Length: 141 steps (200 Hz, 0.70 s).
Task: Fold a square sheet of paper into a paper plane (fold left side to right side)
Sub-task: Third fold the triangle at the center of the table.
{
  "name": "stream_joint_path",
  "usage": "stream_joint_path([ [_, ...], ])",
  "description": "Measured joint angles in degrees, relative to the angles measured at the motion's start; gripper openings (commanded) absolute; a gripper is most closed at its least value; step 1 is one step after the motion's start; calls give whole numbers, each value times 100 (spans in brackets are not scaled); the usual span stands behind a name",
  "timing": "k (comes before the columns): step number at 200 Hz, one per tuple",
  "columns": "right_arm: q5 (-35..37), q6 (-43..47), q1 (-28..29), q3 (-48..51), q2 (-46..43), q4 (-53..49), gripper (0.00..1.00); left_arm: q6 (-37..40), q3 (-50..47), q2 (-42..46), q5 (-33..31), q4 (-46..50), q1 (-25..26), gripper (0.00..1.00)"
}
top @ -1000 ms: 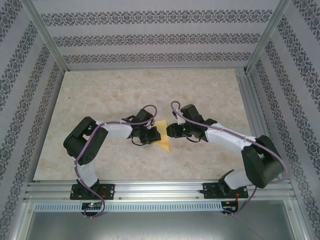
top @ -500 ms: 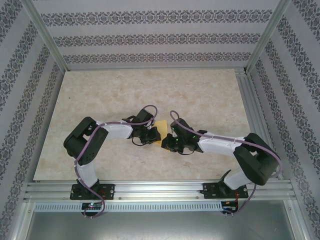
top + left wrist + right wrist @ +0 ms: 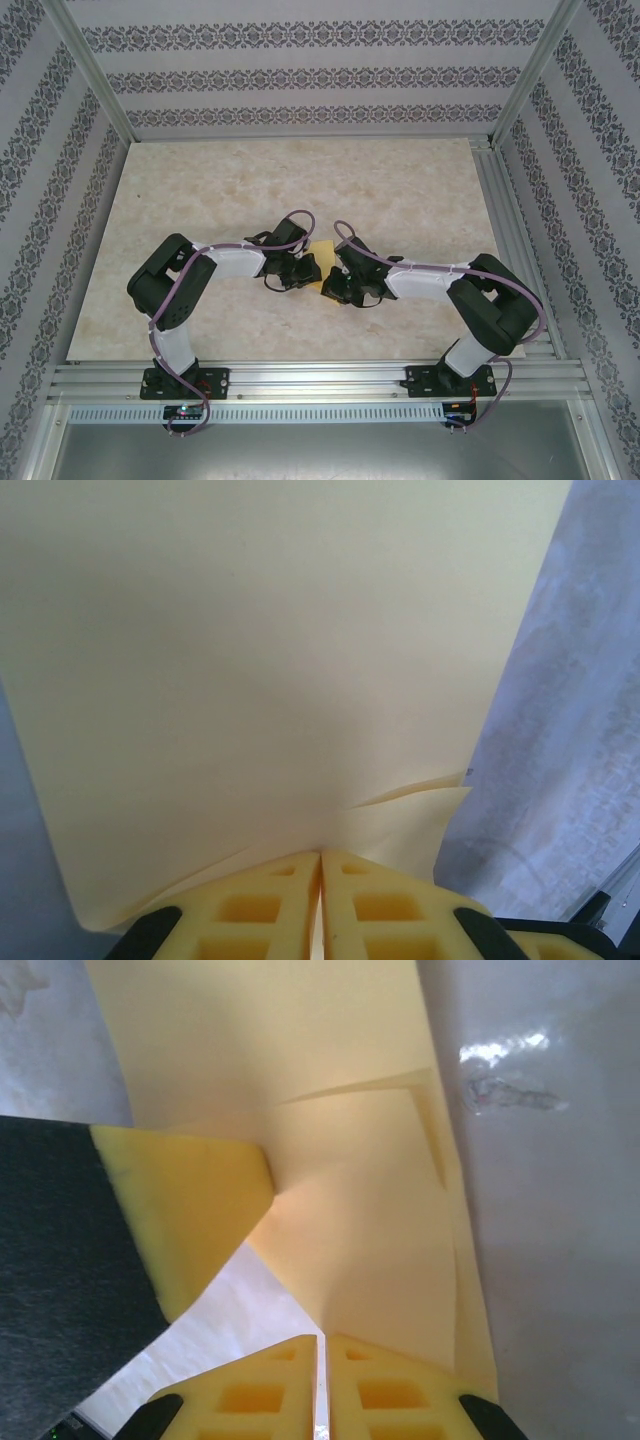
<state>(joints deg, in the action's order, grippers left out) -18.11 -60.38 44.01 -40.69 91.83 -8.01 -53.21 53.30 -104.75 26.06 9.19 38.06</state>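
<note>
the left tool [image 3: 320, 880] and right tool [image 3: 322, 1360] were each clamped shut on the square sheet of paper [image 3: 322, 254] at the middle of the table [image 3: 200, 190], seemingly only partly folded, no dart shape yet.

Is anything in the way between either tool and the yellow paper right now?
Nothing visible does. The left tool and the right tool are each shut directly on the yellow paper.

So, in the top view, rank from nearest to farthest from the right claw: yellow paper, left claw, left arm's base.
1. The yellow paper, pinched in the right claw.
2. The left claw, just to its left.
3. The left arm's base, at the near-left edge.
</note>
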Motion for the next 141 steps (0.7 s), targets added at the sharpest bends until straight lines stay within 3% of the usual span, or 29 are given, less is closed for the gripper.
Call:
stream_joint_path([
  [83,-39,-129,-7,227,-9,83,11,4,55,-52,24,2,4,13],
  [141,-42,-168,-144,833,-682,-37,11,4,131,-120,42,-17,61,13],
])
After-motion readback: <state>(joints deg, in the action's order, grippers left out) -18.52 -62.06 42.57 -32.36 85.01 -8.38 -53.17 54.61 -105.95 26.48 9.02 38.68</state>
